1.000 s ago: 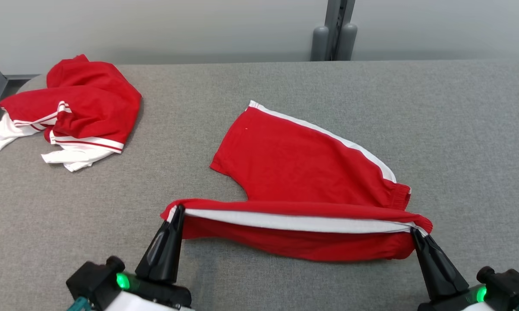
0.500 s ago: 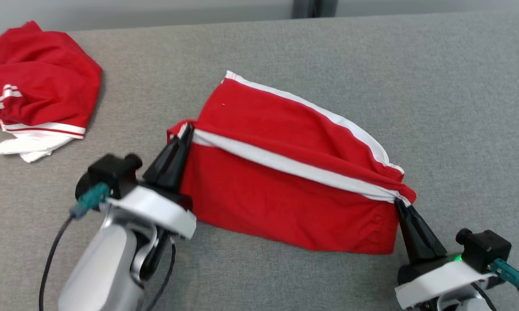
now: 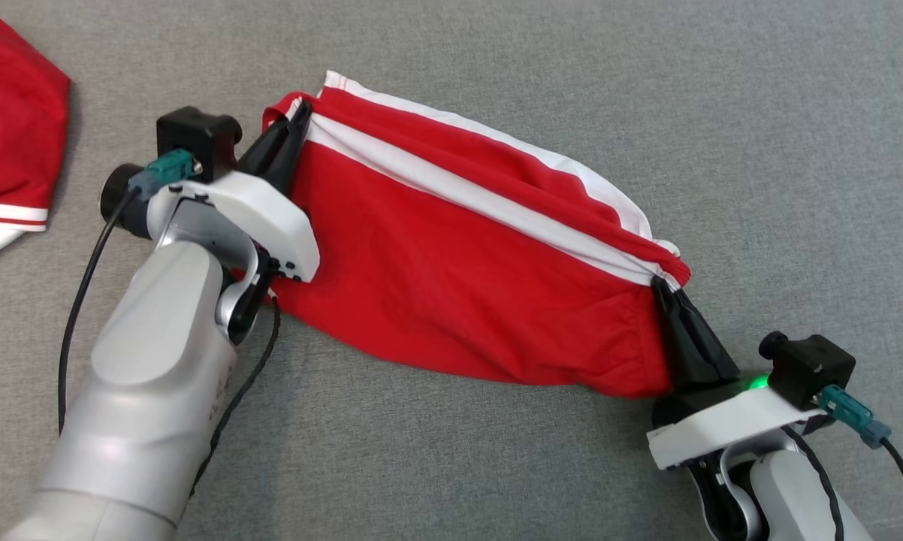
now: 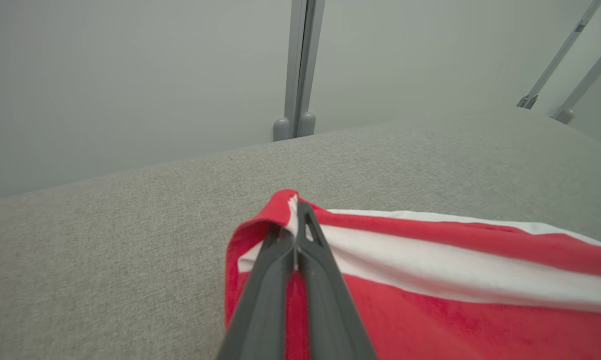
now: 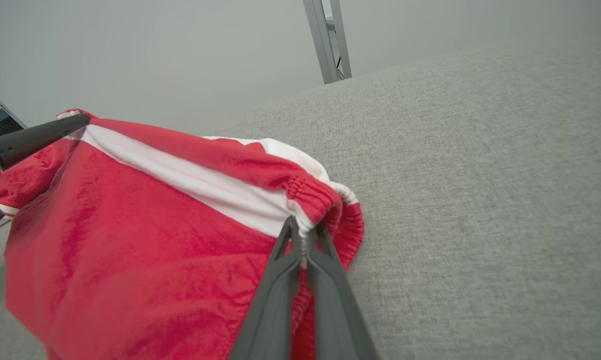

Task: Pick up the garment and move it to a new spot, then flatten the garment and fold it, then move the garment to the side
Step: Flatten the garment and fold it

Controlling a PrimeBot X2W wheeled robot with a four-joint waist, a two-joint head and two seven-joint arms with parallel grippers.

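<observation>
Both grippers have carried the near edge of the shorts point(image 3: 459, 270) up and away across the grey table point(image 3: 722, 113). A second ago that white-striped edge hung along the near side; now it lies almost on top of the far striped edge. The near leg is therefore doubled over the far one, and the lengthwise fold looks all but made. The view itself has also dipped, so the spare red garment point(image 3: 8, 135) at the far left sits at the picture's edge only because the camera moved.

Just to its right, the left gripper point(image 3: 295, 113) is clamped tight on the hem corner of the shorts. Its wrist view shows the two fingers pressed together on red cloth and white stripe point(image 4: 296, 210).

The shorts lie in the middle of the table, well apart from the spare garment. Their long axis slants from far left to near right, with the leg openings pointing far left and the gathered waistband pointing near right. The two white stripes run side by side along the far edge, with a narrow red band between them.

At the right end, the right gripper point(image 3: 658, 284) is likewise pinched shut, on the elastic waistband point(image 5: 300, 227). I judge that what remains is to lower the held edge until the stripes line up, then let go.
</observation>
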